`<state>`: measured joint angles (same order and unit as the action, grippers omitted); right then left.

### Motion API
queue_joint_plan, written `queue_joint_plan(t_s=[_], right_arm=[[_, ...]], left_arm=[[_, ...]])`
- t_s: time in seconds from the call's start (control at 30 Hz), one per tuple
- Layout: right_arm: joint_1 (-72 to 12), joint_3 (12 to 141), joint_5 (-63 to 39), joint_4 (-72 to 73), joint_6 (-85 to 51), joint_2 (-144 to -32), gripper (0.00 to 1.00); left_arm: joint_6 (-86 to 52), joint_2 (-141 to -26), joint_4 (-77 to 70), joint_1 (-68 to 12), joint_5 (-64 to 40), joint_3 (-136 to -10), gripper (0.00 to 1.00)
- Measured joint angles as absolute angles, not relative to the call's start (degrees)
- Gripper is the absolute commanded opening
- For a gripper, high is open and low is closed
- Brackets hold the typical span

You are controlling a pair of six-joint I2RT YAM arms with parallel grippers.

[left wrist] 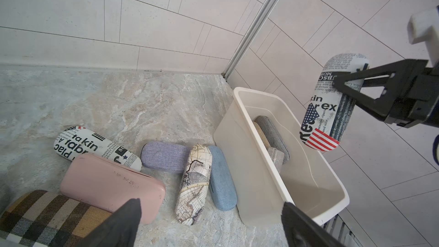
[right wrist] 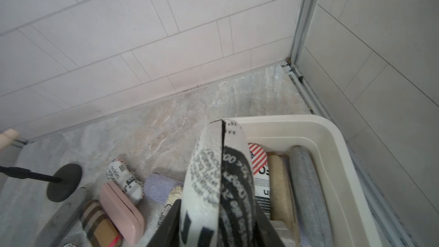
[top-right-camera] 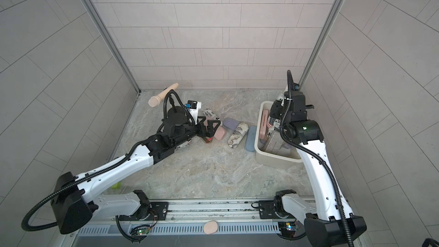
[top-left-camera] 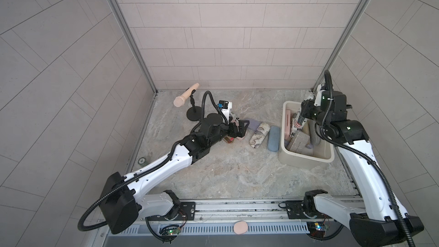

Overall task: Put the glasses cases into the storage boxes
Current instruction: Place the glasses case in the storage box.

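"What is on your left side?"

"At the far left, toward the back, a pink microphone (top-left-camera: pixel 185 97) sits on a black stand. My left gripper (top-right-camera: pixel 207 126) hangs low over the table (top-left-camera: pixel 213 174) just in front of it, with its jaws wide apart and nothing between them. Below it lie a plaid case (left wrist: pixel 47 215) and a pink case (left wrist: pixel 111 186) right next to each other. A newspaper-print case (left wrist: pixel 95 148) is just behind the pink one."

"And moving right from there?"

"There is a lavender case (left wrist: pixel 165 158), then a map-print case (left wrist: pixel 194 181) and a light blue case (left wrist: pixel 222 177) lying side by side. The blue one lies just beside the wall of the cream tub (left wrist: pixel 240 153). All six cases are on the table, outside the tub. Down on the front rail, between my two bases, lies a small pink pad (top-left-camera: pixel 240 227)."

"What is inside the tub?"

"An upright pink case (top-left-camera: pixel 288 124) stands on its edge against the left wall. A tan case (right wrist: pixel 280 186) and a grey case (right wrist: pixel 308 186) lie next to each other toward the right wall, with more cases nearer me."

"And your right hand?"

"My right gripper (right wrist: pixel 217 222) is clamped on a flag-and-newsprint case (left wrist: pixel 332 105). It holds the case on end above the tub, flag end down. That case does not touch the ones beneath it."
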<state>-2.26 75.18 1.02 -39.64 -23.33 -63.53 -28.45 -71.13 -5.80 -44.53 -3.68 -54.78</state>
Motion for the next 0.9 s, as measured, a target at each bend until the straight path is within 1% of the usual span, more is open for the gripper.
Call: queue_joint_plan(t_s=[0.1,0.3,0.37,0.4,0.53,0.6,0.73,0.9], right_arm=[[-0.1,74.2,-0.5,-41.2,-22.4,-67.4,0.25],[0.1,73.5,0.1,-41.2,-21.0,-76.9,0.25],[0.4,74.0,0.3,-41.4,-20.8,-80.3,0.30],[0.5,74.8,0.1,-41.7,-20.9,-82.2,0.37],[0.8,79.9,-0.8,-44.0,-20.8,-89.1,0.54],[0.8,80.7,-1.4,-44.1,-20.8,-90.0,0.61],[0.4,81.1,-1.7,-44.4,-20.9,-88.1,0.69],[-0.3,80.2,-2.5,-44.2,-20.8,-81.3,0.71]], left_arm=[[-28.4,-71.8,-5.0,-44.5,-2.9,-54.9,1.00],[-28.4,-73.1,-2.2,-44.5,-1.5,-55.2,1.00],[-28.4,-73.1,-1.8,-44.5,-1.2,-55.4,1.00],[-28.4,-73.1,-1.7,-44.5,-1.1,-55.4,1.00],[-28.4,-73.1,-1.4,-44.5,-0.4,-55.7,1.00],[-28.4,-73.1,-1.4,-44.5,-0.2,-55.7,1.00],[-28.4,-73.1,-1.3,-44.5,0.1,-55.7,1.00],[-28.4,-73.1,-1.2,-44.5,0.1,-55.7,1.00]])
